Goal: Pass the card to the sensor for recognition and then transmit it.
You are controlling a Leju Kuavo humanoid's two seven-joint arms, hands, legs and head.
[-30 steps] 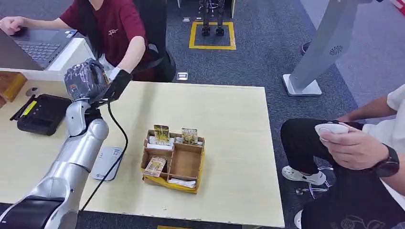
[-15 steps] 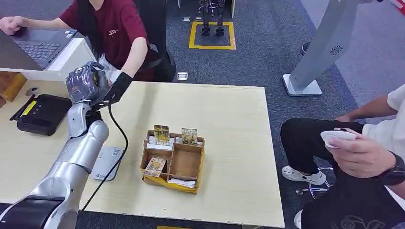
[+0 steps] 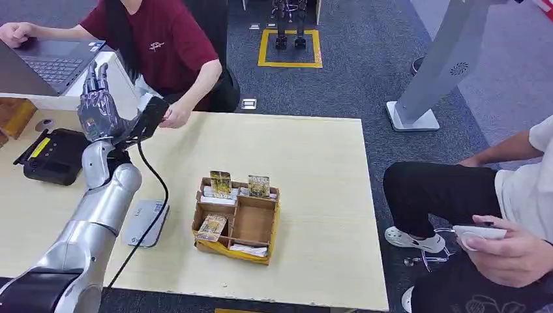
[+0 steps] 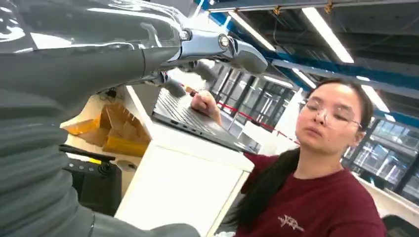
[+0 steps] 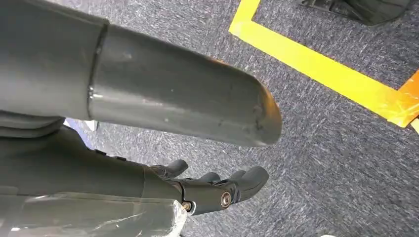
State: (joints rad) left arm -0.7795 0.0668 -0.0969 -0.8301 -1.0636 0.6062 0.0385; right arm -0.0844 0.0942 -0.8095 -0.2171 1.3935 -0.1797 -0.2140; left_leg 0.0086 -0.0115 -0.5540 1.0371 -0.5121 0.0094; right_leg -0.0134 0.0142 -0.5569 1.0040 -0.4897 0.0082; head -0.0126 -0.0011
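Step in hand: the hand-over is finishing — the left robot hand (image 3: 98,107) is standing raised at the far left corner of the worktop (image 3: 313,169) with its fingers spread upward, released and holding nothing.
Card: I cannot tell where the passed card is now; the person's hand (image 3: 175,116) in the red sleeve is resting at the worktop edge just beside the robot hand, and more cards are standing in the cardboard box (image 3: 236,220).
Sensor: the flat grey reader (image 3: 145,222) is lying near the left arm.
Right robot hand: hanging over the carpet (image 5: 217,190), fingers loosely curled, grasping nothing.
Next move: judging by this, the arm is needing to lower clear of the person and pull back toward the near left edge.
Change: the left fingers, curled before, are now opening — the seated person's white device (image 3: 481,233) is dropping lower.
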